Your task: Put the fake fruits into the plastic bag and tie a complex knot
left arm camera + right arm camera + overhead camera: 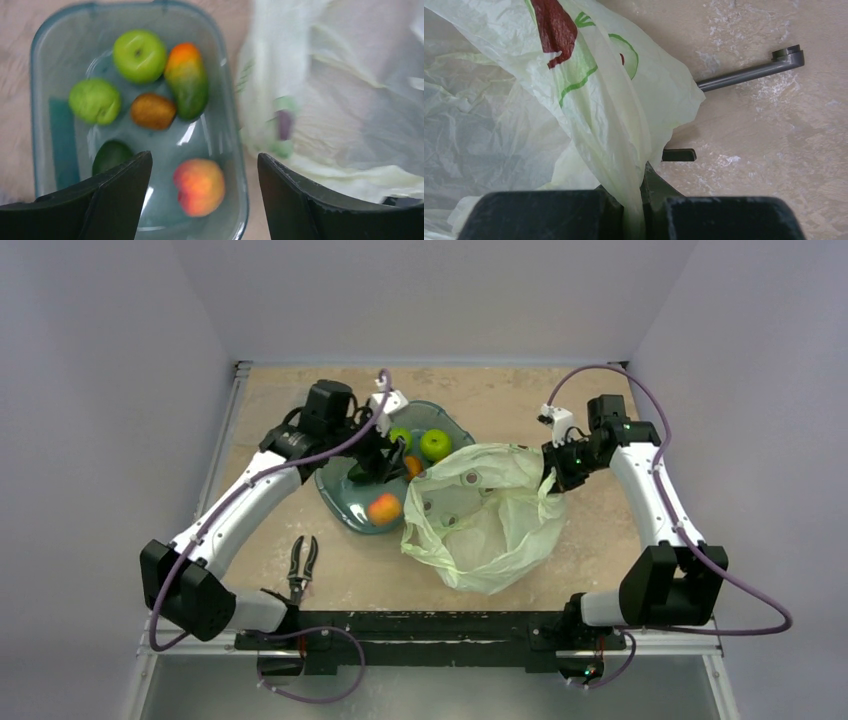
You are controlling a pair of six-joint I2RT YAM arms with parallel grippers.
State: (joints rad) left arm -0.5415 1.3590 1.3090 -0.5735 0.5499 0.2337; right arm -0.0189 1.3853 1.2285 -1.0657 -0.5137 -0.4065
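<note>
On the tan table (500, 390), fruits (139, 55) in a tub (34, 110) left of the bag (499, 125). Left gripper (204, 165) spread wide. Right gripper (634, 212) pinching the bag.

Diffuse, even lighting, soft shadows; left wrist view blurred, with glare streaks on the tub (60, 60); right wrist view renders the plastic bag (499, 125) sharply.

My right end effector (634, 212) is black. The plastic bag (614, 115) is pale translucent green, printed (dark red blotch, green outlines). The tub (40, 100) is teal, apples (139, 55) bright green, peach (200, 186) orange-red, counter (774, 125) mottled beige.
</note>
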